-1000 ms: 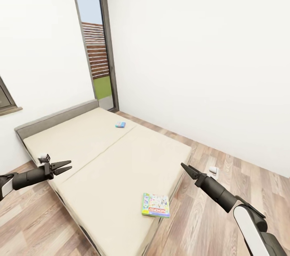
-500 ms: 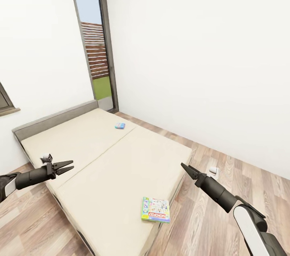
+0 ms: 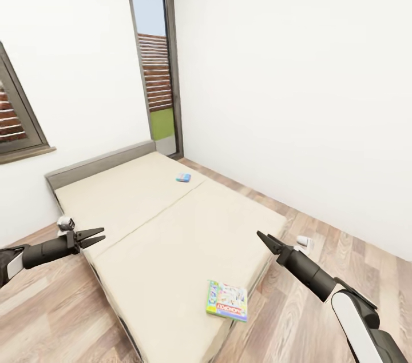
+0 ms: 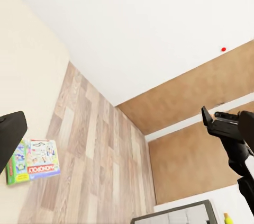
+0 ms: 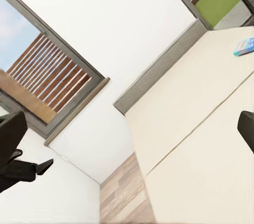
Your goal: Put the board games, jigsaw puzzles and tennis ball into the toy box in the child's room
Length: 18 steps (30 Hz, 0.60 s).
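Two board games lie on the bed (image 3: pixel 171 220). The green-edged one with a white cover (image 3: pixel 227 300) is at the near corner and also shows in the left wrist view (image 4: pixel 33 160). The small blue one (image 3: pixel 183 178) lies near the headboard and shows in the right wrist view (image 5: pixel 243 46). My left gripper (image 3: pixel 103 235) hangs open over the bed's left edge. My right gripper (image 3: pixel 258 234) is open in the air above the bed's right edge, well above the green-edged game. The toy box and jigsaw puzzles are out of view.
A tall grey-framed window (image 3: pixel 157 66) stands behind the headboard (image 3: pixel 97 164), and another window (image 3: pixel 14 117) is on the left wall. The small white object (image 3: pixel 303 243) right of the bed is part of my right wrist. A red wall button (image 4: pixel 223 49) shows far off.
The whole picture has shifted right, so the camera has turned left. More of the left window shows. Both arms keep their pose, and the games lie as before.
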Available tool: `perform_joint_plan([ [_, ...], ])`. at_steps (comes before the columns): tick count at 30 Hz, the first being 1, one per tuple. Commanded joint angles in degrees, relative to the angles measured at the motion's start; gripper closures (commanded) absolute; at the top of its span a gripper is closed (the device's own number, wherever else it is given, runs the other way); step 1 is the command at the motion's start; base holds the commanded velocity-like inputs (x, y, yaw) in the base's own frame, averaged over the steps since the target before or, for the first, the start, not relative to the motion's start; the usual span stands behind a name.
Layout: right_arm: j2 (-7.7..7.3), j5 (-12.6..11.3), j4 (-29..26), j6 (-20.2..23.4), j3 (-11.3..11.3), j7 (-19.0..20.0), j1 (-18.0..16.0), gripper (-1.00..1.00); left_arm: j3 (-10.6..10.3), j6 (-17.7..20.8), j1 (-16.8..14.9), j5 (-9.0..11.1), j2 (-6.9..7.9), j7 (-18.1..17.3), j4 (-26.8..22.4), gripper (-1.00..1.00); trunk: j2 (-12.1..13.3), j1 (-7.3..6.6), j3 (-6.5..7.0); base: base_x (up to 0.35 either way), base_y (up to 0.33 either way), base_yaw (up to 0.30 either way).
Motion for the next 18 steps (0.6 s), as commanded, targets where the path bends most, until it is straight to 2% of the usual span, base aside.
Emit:
perform_joint_plan([
  [1,-0.01,-0.5,0.0,0.5,-0.1,0.0,0.0,-1.00,0.4,0.6,-0.1,-0.4,-0.01,-0.2,0.0,-1.00,-0.1,0.04,-0.11,0.000,-0.226,0.273],
  [7,-0.01,-0.5,0.0,0.5,-0.1,0.0,0.0,-1.00,0.4,0.6,-0.1,-0.4,-0.04,-0.2,0.0,-1.00,-0.1,0.04,-0.03,0.000,-0.233,0.208],
  [18,-0.01,-0.5,0.0,0.5,-0.1,0.0,0.0,-1.00,0.4,0.6,-0.1,-0.4,-0.10,-0.2,0.0,-1.00,-0.1,0.04,-0.01,0.000,-0.236,0.025],
])
